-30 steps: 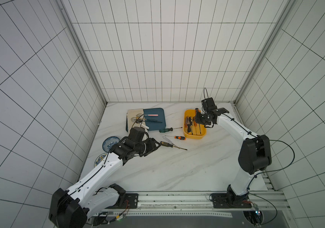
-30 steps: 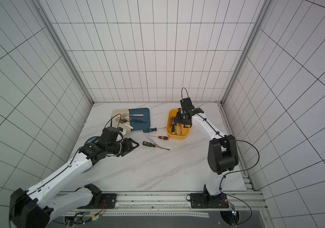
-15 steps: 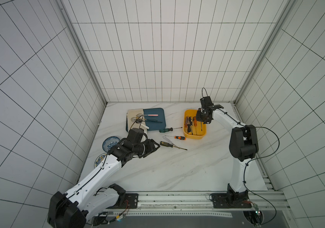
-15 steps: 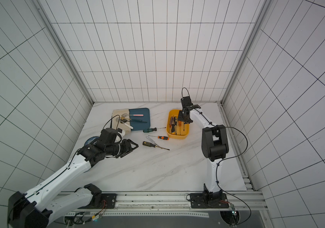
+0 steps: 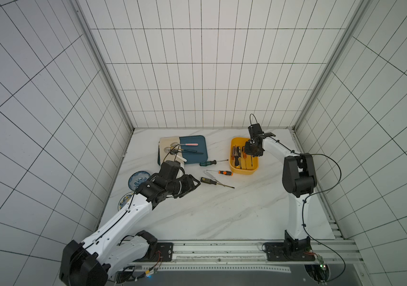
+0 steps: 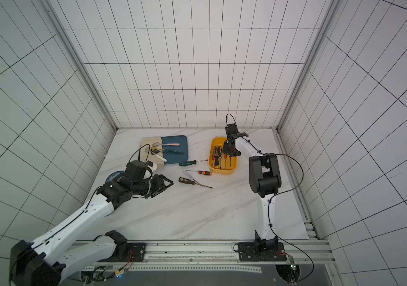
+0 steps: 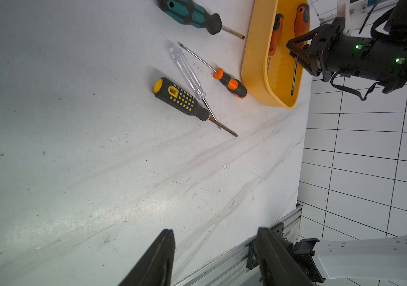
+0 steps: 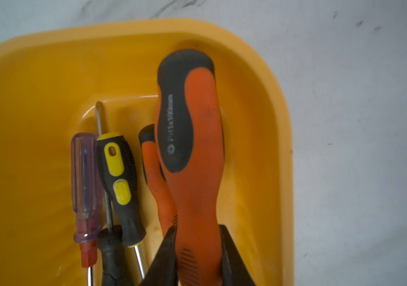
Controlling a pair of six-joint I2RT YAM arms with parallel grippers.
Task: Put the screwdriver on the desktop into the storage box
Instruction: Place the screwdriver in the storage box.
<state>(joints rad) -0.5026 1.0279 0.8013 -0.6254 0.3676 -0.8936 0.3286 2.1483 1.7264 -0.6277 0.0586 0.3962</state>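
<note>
The orange-and-black screwdriver, a rubber-handled tool with a steel shaft, is inside the yellow-orange plastic storage box with rounded corners, on its right-hand side. The right fingers pinch the narrow neck of its handle from both sides. Its long axis runs along the length of the box. The handle butt points at the box's far end wall, toward the back of the cell, and the tip points toward the near end. The handle lies beside a second orange handle. Whether it touches the box floor cannot be told.

Beside it in the box lie a purple clear-handled screwdriver and a small black-and-yellow screwdriver, parallel to it.

On the white marble-look counter, four more lie left of the box:
- a green-and-black one
- a short orange-and-black one
- a clear-handled one
- a black one with yellow dots

The left fingers are spread with nothing between them, hovering near the butt of the dotted one.
</note>
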